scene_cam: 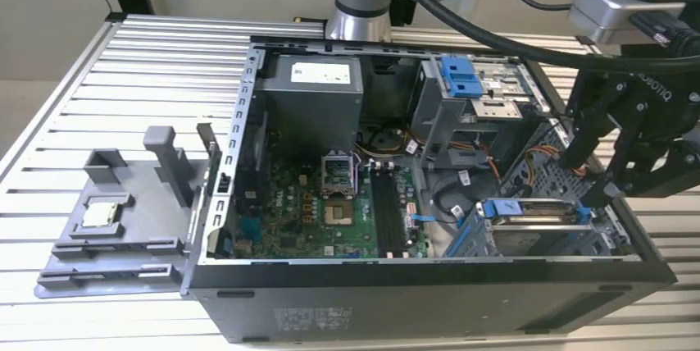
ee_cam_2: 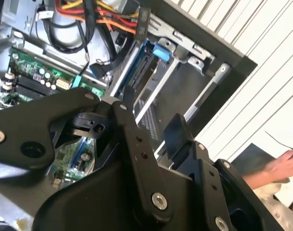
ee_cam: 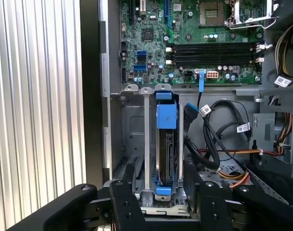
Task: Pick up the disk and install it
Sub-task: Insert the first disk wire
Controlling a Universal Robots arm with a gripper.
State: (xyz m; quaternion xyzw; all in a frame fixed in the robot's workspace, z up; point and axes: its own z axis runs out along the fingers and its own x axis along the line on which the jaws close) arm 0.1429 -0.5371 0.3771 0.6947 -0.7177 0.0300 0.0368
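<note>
Black fingers of the hand (ee_cam: 161,185) stand wide apart and grip nothing. Between them, just beyond, the disk (ee_cam: 166,144) sits on its edge in the grey drive cage (ee_cam: 146,134) of the computer case (scene_cam: 438,294), with a blue bracket around it. Farther on is the green motherboard (ee_cam: 194,29) with its dark memory slots

A slatted metal table (scene_cam: 143,56) carries the open computer case (scene_cam: 438,302) and, beside it, a grey fixture (scene_cam: 120,261).
</note>
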